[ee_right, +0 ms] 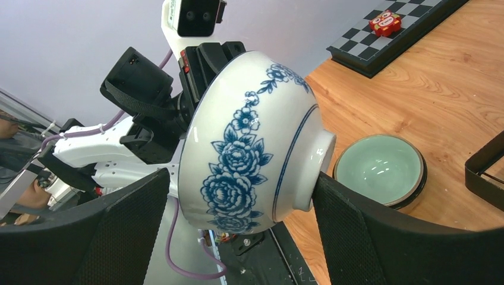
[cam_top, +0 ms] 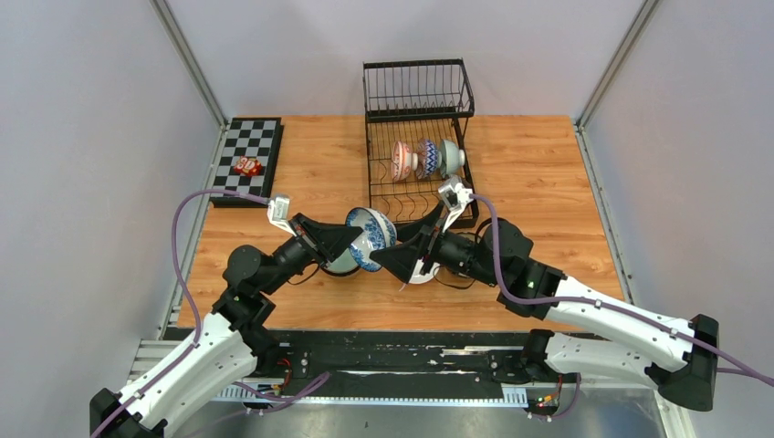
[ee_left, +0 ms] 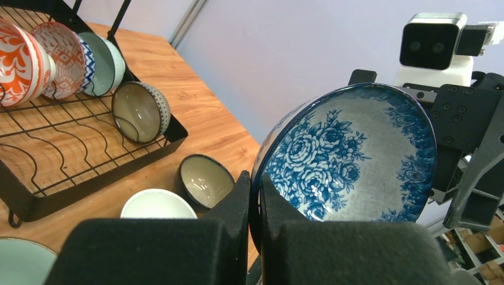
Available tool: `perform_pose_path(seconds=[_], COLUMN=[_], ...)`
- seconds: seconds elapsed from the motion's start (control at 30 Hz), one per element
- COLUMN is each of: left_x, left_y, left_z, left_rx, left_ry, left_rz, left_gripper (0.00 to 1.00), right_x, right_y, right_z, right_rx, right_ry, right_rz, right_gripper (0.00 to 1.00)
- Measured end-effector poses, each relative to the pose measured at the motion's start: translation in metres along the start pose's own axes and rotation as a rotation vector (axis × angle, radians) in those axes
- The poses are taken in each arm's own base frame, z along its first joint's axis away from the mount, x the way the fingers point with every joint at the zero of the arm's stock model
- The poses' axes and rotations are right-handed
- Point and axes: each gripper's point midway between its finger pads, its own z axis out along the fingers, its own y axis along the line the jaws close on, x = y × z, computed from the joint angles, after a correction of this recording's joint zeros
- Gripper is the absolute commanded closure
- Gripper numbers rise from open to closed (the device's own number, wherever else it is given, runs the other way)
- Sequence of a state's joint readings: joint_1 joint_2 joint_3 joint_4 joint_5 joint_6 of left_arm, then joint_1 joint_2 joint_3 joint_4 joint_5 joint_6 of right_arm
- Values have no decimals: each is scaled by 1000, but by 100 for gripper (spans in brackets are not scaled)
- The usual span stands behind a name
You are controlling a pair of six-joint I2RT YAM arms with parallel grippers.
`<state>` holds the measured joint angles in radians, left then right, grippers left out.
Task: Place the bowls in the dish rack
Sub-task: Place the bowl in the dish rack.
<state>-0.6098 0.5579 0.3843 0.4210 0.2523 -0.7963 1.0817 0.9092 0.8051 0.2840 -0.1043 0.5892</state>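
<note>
The left gripper (ee_left: 254,185) is clamped on the rim of the blue flowered bowl (ee_right: 249,136) and holds it in the air, turned on its side. The right gripper (ee_right: 238,178) has its jaws wide apart, and the bowl sits between them, with the rim just beside one pad and the foot ring just beside the other.

We judge this step to be a handover. To do it well, we should bring the right jaws together slowly until both pads press. Only then should the left jaws let go, because the glazed wall is round and can slip. After that, the bowl goes to the dish rack (cam_top: 419,114), beyond the right jaws, where other bowls stand in the slots.

We cannot tell if the right pads touch the bowl, as the gap at the rim side is very thin. The left pads cover the place where they pinch the rim. A pale green bowl (ee_right: 380,169) waits on the table (cam_top: 548,182) past the foot-side pad. From above, a free slot in the rack is easy to make out.
</note>
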Motion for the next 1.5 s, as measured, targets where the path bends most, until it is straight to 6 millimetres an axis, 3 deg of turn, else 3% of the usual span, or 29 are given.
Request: perform_pose_path(seconds=[0.17, 0.2, 0.3, 0.33, 0.53, 1.0, 1.13, 1.23, 1.37, 1.5], left_x=[1, 1, -1, -2, -3, 3, 7, 7, 0, -20], left_y=[0, 0, 0, 0, 0, 9, 16, 20, 20, 16], left_z=[-1, -1, -1, -1, -1, -2, -3, -3, -3, -3], left_rx=[5, 6, 8, 5, 9, -33, -67, -93, -134, -191], left_ry=[1, 1, -6, -13, -18, 3, 18, 27, 34, 22], left_rz=[2, 3, 12, 14, 17, -1, -2, 2, 19, 60], left_gripper=[100, 100, 100, 100, 98, 49, 32, 24, 16, 8], right_x=[2, 2, 0, -1, -2, -4, -3, -1, -3, -13], right_y=[-2, -2, -6, -7, -7, -9, -15, -21, -32, -42], right_z=[4, 4, 5, 6, 7, 6, 4, 3, 1, -1], right_rx=[4, 5, 21, 21, 22, 32, 59, 87, 143, 209], right_ry=[6, 6, -4, -8, -14, -23, -19, -13, -10, -22], right_rz=[7, 8, 9, 11, 5, -15, -35, -57, -99, -166], right_gripper=[22, 31, 94, 97, 97, 97, 97, 97, 97, 97])
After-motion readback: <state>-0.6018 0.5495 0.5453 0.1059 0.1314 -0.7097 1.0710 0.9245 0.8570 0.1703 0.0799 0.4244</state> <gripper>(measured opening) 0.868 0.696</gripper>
